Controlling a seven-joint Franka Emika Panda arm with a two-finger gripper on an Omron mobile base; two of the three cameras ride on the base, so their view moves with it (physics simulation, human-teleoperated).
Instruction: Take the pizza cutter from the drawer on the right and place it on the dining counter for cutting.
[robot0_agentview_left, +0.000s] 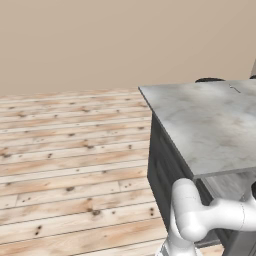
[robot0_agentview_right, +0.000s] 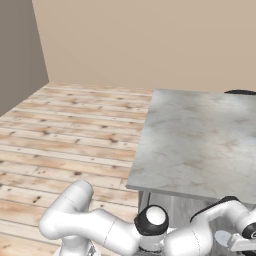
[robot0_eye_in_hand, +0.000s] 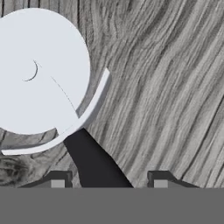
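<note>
- Our hand (robot0_eye_in_hand: 108, 180) is in the drawer (robot0_eye_in_hand: 175, 87), fingers either side of the cutter (robot0_eye_in_hand: 43, 74) handle; grip unconfirmed.
- Next: squeeze, lift to the counter (robot0_agentview_right: 200, 140).

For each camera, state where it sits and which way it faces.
Left base view: behind the arm on its left, looking forward and down at the dining counter; white arm at lower right.
Right base view: behind on the right, same counter; arm along the bottom.
Hand view: on the hand, looking down along the claw at the pizza cutter lying on the drawer floor, handle between the fingertips.
Both base views share the counter and wooden floor.
</note>
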